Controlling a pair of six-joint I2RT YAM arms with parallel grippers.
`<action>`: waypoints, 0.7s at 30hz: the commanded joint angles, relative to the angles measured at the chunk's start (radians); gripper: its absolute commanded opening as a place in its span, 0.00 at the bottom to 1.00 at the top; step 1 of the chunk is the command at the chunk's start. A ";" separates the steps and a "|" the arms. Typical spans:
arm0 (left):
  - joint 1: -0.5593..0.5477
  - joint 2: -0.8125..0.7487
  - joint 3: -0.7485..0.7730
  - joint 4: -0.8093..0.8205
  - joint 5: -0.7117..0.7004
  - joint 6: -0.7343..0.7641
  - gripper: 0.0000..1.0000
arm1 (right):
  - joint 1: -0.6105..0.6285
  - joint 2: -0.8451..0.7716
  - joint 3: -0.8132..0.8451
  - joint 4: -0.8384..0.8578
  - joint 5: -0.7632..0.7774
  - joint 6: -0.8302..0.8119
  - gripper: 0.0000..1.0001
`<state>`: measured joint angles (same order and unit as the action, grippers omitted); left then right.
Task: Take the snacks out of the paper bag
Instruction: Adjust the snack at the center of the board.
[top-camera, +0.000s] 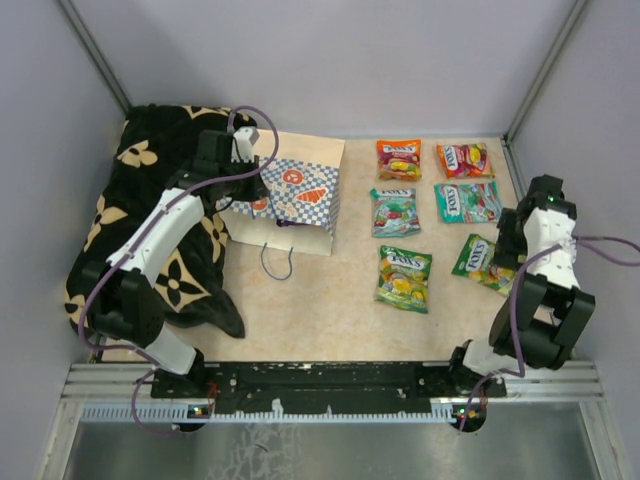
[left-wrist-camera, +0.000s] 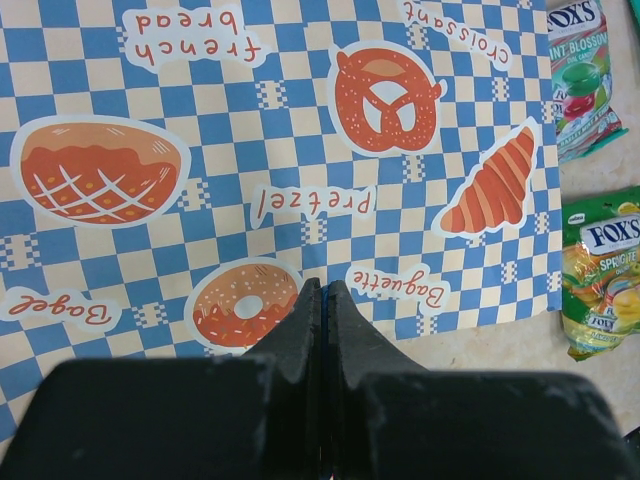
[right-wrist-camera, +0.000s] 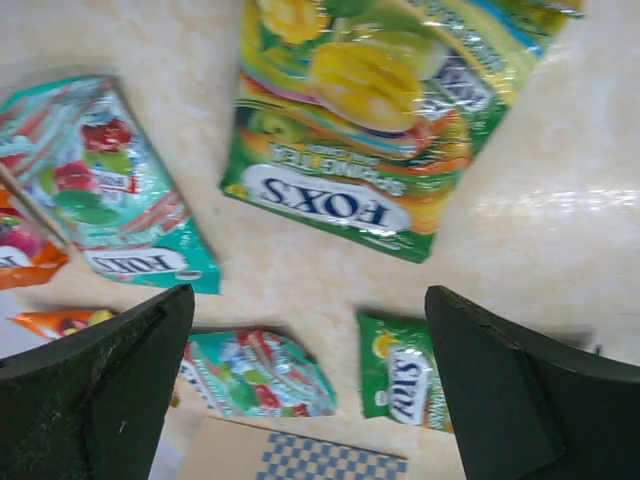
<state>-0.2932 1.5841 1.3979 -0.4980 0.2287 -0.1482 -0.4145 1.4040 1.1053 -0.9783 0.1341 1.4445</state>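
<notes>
Paper bag: I see the paper bag (top-camera: 300, 195) lying on its side on the table (top-camera: 330, 320), left of centre, its upper side held up by my left gripper. Its blue-and-white checkered band faces up and its left edge rests against the black flower-patterned cloth (top-camera: 140, 210).
Bag handle: a thin blue cord handle (top-camera: 278, 262) loops out onto the table from the bag's near edge.
Left gripper: my left gripper (left-wrist-camera: 322, 292) has its fingers pressed flat together, and I see a blue cord handle of the bag between them. The tips sit over the checkered band, between the round bagel print and the word "Baguette". I cannot tell whether they touch the paper.
Right gripper: my right gripper (right-wrist-camera: 308, 300) has its fingers spread wide with nothing between them. It hangs over the right-hand side of the table.
Snacks: I count six snacks lying flat on the table to the right of the bag, all outside it and each apart from its neighbours.
Far row: the orange packet (top-camera: 398, 158) lies with the red-and-yellow packet (top-camera: 463, 160) to its right.
Middle row: the pale teal packet (top-camera: 394, 211) is the one nearest the bag, and the teal packet (top-camera: 467, 201) lies to its right.
Near row: the green packet (top-camera: 404, 278) lies alone towards the middle of the table. The right-hand green packet (right-wrist-camera: 390, 130) lies directly under my right wrist camera, and the right arm partly covers it in the top view.
Bag contents: I cannot tell, because no view looks into the bag's mouth.
</notes>
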 joint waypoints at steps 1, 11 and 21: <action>-0.006 -0.002 0.014 0.003 0.006 0.018 0.00 | -0.010 0.129 0.111 -0.049 -0.025 0.089 0.99; -0.006 0.013 0.026 -0.007 0.002 0.022 0.00 | -0.027 0.296 0.008 0.095 0.007 0.079 0.99; -0.007 0.020 0.023 -0.004 -0.004 0.022 0.00 | -0.010 0.407 0.000 0.151 0.113 -0.171 0.99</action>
<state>-0.2966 1.5867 1.3983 -0.5060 0.2283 -0.1371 -0.4316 1.7638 1.1339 -0.8612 0.1287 1.3872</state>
